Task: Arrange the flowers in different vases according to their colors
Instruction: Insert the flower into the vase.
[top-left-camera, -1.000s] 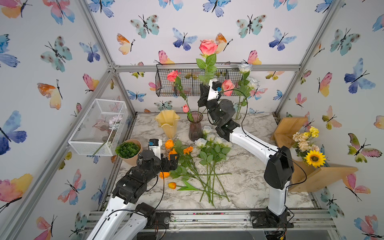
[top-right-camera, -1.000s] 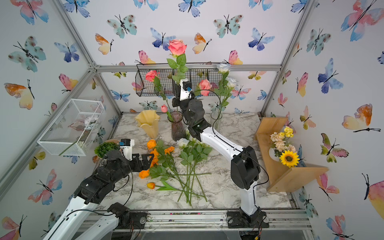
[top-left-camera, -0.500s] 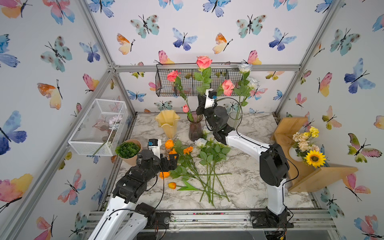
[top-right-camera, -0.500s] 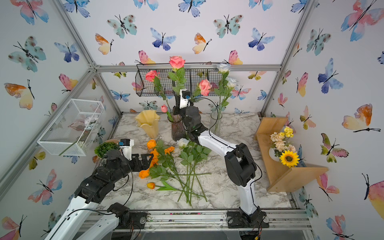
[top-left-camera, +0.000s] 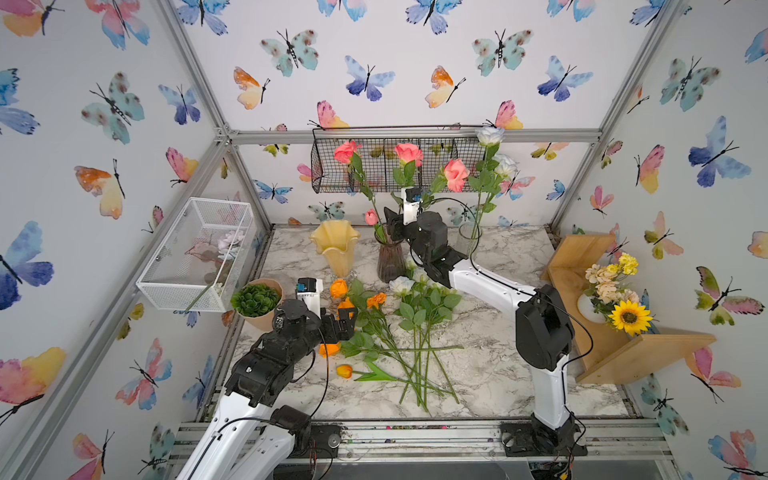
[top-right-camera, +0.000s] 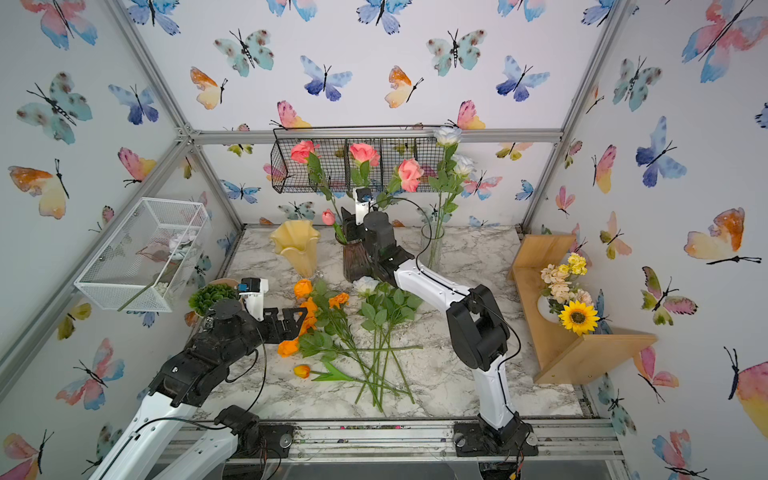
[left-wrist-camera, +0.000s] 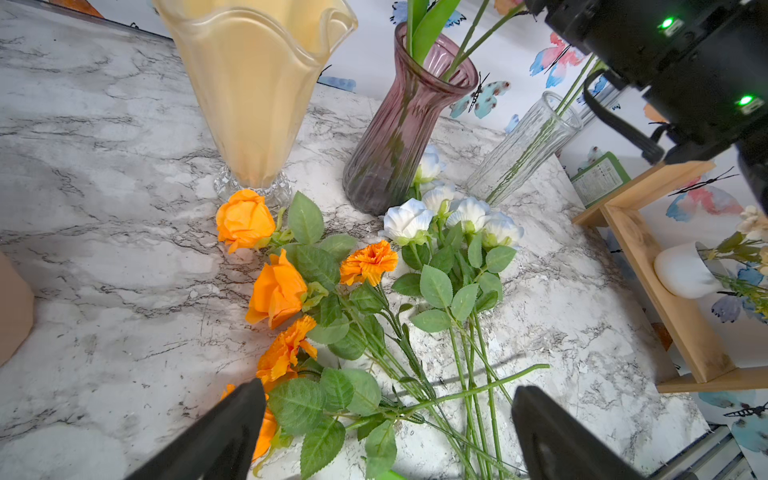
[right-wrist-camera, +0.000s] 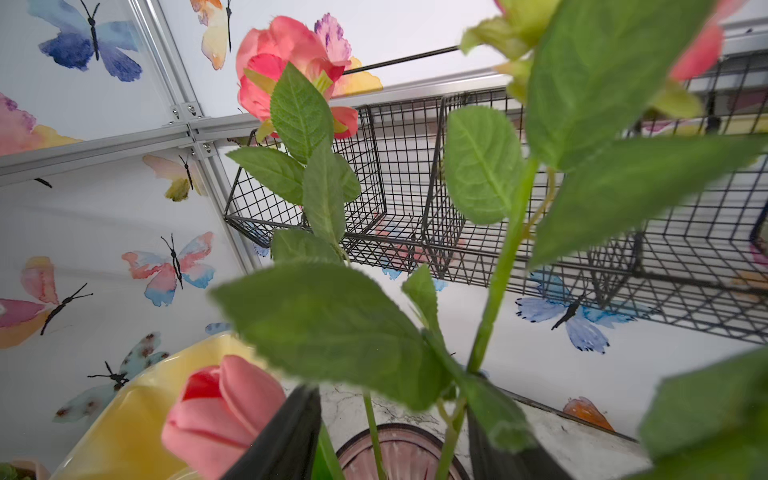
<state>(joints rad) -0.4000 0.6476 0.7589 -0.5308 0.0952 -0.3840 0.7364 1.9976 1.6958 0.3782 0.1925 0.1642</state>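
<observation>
Pink roses (top-left-camera: 409, 153) and a pink tulip (top-left-camera: 371, 217) are seen standing in the purple vase (top-left-camera: 390, 259), a ribbed, waisted glass piece at the back middle of the table (top-left-camera: 498, 374). The right arm is reached from its front-right base high across the table, with the wrist about level beside this vase. The right fingers (right-wrist-camera: 282, 440) are seen parted just above the vase mouth. A green rose stem rises between them, close to one finger but not pinched. Two white-blue roses (top-left-camera: 490, 135) are held upright in the clear vase (top-left-camera: 467, 243), a textured glass cylinder just beside the right wrist. The cream vase (top-left-camera: 334, 249), glossy with a ruffled rim and a clear glass foot, is seen with nothing in it. Orange flowers (top-left-camera: 338, 289) and more white-blue roses (top-left-camera: 401, 284) are laid flat on the marble-patterned table, their stems crossed. Their leaves are serrated and veined. The left arm is extended from the front left with its forearm nearly level. The left fingers (left-wrist-camera: 224, 432) are spread fully wide well above the table beside the orange blooms, and nothing is held between them.
</observation>
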